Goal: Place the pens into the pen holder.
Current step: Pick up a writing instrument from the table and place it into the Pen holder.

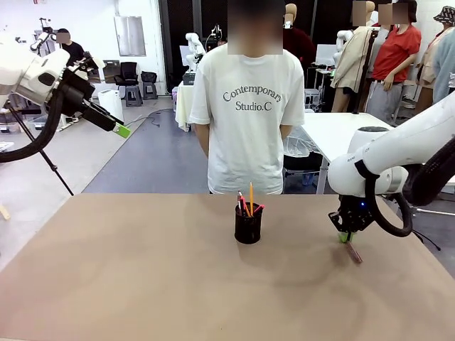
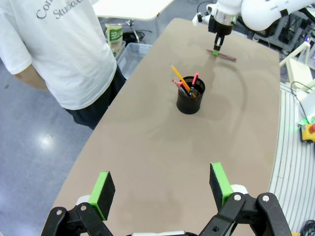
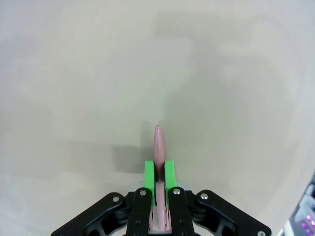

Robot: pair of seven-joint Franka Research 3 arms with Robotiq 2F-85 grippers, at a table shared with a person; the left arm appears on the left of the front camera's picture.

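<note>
- The place is a robotics lab or test hall with a large open floor of smooth grey concrete (image 1: 153, 153).
- Far behind the brown work table (image 1: 142, 284), a white table (image 1: 341, 135) stands at the right, with black office chairs (image 1: 129, 74) against the far left wall.
- A camera tripod (image 1: 43, 160) stands at the left.
- In the left wrist view, a red emergency-stop button (image 2: 310, 132) sits beside the table's right edge.

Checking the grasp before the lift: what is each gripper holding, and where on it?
The right gripper is shut on the reddish-brown pen near one end, the tip sticking out past its fingers. The left gripper is open, holding nothing.
</note>
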